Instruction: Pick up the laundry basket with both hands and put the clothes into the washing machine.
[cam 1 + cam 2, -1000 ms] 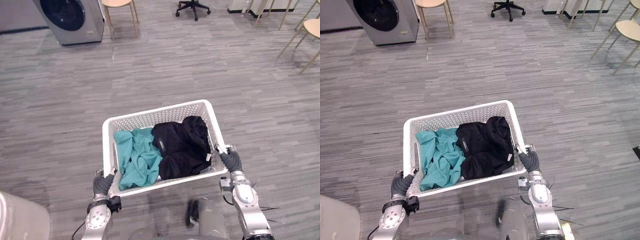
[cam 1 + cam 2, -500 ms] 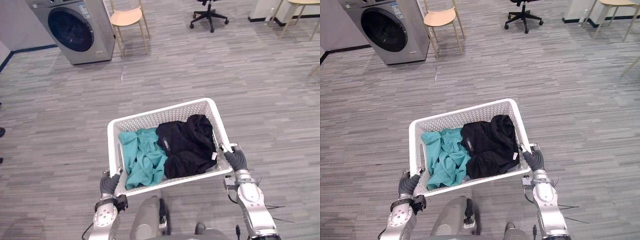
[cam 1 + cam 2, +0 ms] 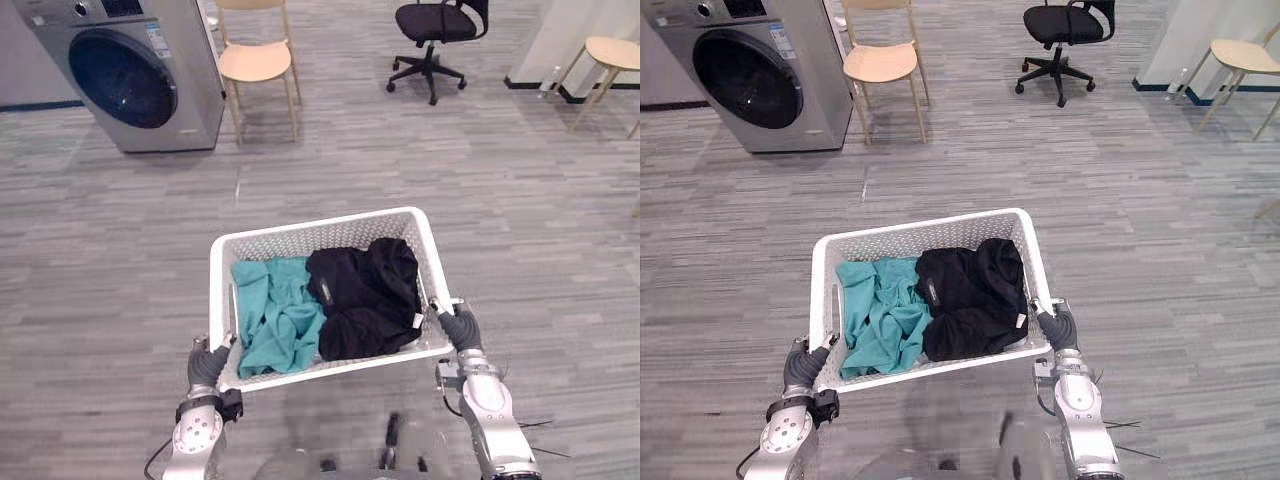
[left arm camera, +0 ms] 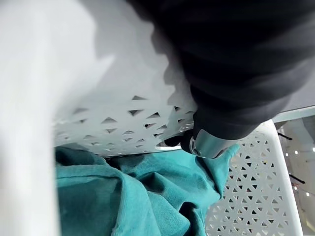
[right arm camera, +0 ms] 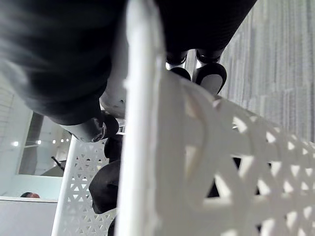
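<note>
I carry a white perforated laundry basket [image 3: 318, 227] above the floor. A teal garment [image 3: 275, 318] lies in its left half and a black garment [image 3: 367, 295] in its right half. My left hand [image 3: 207, 365] is shut on the basket's left end, my right hand [image 3: 459, 328] is shut on its right end. In the left wrist view my thumb [image 4: 211, 142] hooks over the basket's rim above the teal cloth [image 4: 123, 196]. In the right wrist view my fingertips [image 5: 209, 76] curl over the white rim [image 5: 142, 123]. The grey washing machine [image 3: 130, 70], its round door closed, stands at the far left.
A wooden chair [image 3: 255, 60] stands right of the machine. A black office chair [image 3: 435, 30] is further right, and a wooden stool [image 3: 610, 55] at the far right. Grey plank floor [image 3: 420, 160] lies between me and the machine.
The whole picture has shifted, so the camera moved: the washing machine and chairs show more fully and nearer. The basket stays held in both hands, its clothes unchanged.
</note>
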